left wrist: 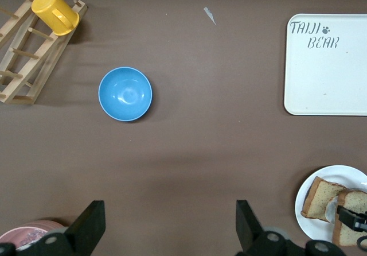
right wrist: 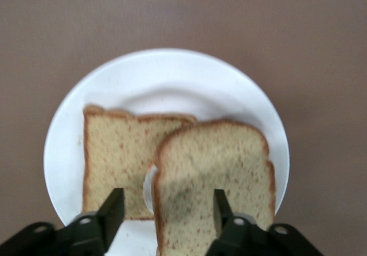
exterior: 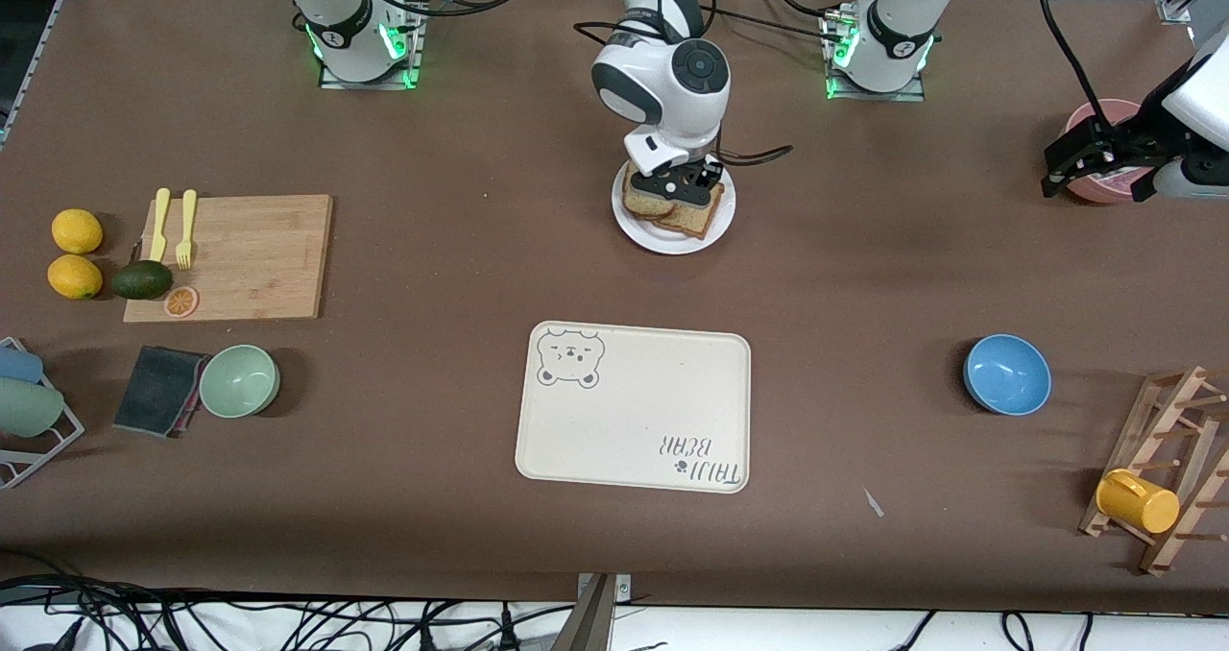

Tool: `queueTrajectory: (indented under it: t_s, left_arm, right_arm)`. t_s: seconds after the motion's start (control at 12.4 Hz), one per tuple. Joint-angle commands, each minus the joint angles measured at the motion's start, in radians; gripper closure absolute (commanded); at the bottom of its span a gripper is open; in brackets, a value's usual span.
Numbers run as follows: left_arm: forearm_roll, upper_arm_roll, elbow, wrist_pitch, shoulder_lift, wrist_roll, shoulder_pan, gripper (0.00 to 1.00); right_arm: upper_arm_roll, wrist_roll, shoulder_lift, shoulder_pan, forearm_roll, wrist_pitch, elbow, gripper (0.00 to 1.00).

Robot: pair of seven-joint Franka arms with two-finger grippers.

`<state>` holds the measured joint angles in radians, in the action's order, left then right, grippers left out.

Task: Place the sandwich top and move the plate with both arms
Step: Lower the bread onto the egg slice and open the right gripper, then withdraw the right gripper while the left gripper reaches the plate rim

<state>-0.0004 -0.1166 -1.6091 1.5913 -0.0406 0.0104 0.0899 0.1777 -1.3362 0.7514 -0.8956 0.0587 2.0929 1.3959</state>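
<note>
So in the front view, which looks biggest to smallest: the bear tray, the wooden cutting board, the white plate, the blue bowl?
1. Bear tray, largest.
2. Wooden cutting board.
3. White plate, partly hidden by bread and the right arm's hand.
4. Blue bowl, smallest.
</note>
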Motion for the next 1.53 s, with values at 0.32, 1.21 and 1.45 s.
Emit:
queueTrajectory:
  t_s: [0.32,1.21,1.45]
  left_arm:
    - [-0.001,0.0,0.04,-0.025,0.042,0.008,-0.009,0.0]
    - [-0.154,-0.009,0.022,-0.096,0.312,0.014,-0.099,0.0]
    - [-0.215,-0.009,0.025,-0.094,0.389,0.013,-0.209,0.0]
  right_arm:
    - [0.009,0.182,-0.032,0.188,-0.052,-0.333,-0.222,0.26]
    - [-0.13,0.97,-0.343,0.567,-0.105,-0.701,-0.219,0.2]
    - [-0.127,1.136,-0.492,0.69,-0.105,-0.709,-0.103,0.11]
